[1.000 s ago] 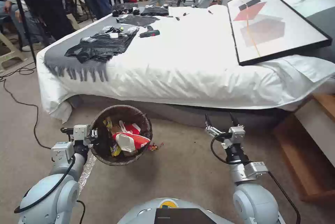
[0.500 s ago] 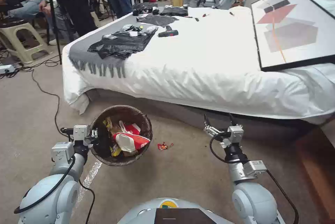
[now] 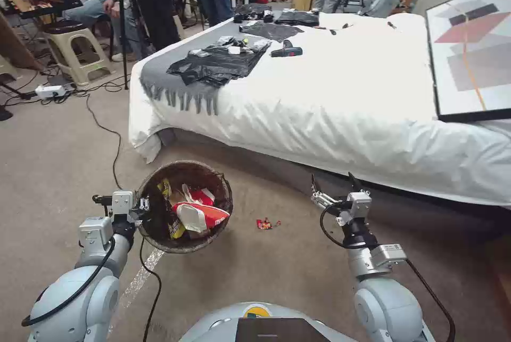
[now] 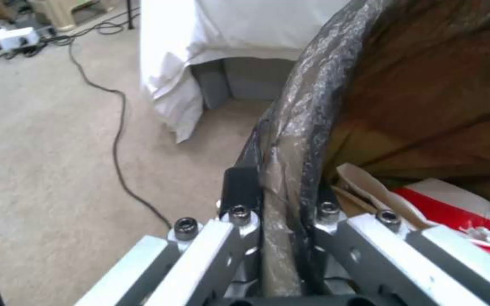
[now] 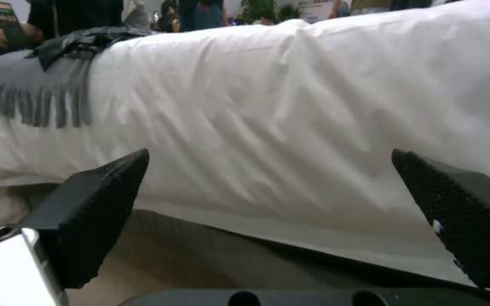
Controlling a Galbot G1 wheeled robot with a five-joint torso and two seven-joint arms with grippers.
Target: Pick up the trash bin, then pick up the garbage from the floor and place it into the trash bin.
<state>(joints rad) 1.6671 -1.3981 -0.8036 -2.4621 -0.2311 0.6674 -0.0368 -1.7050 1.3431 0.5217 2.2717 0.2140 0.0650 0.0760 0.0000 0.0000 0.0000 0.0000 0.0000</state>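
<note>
Already the left gripper [image 3: 142,208] clamps the bin [image 3: 184,205] by its rim, held off the carpet, while the right gripper [image 3: 334,183] hangs spread and empty, so collecting is in hand: next, reaching down for the red wrapper [image 3: 267,223] near the bed [image 3: 340,97], whose edge crowds the approach.

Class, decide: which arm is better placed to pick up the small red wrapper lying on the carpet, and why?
Right. The right pincer is open and empty, near the red wrapper. The left pincer is clamped on the trash bin rim, holding it.
</note>
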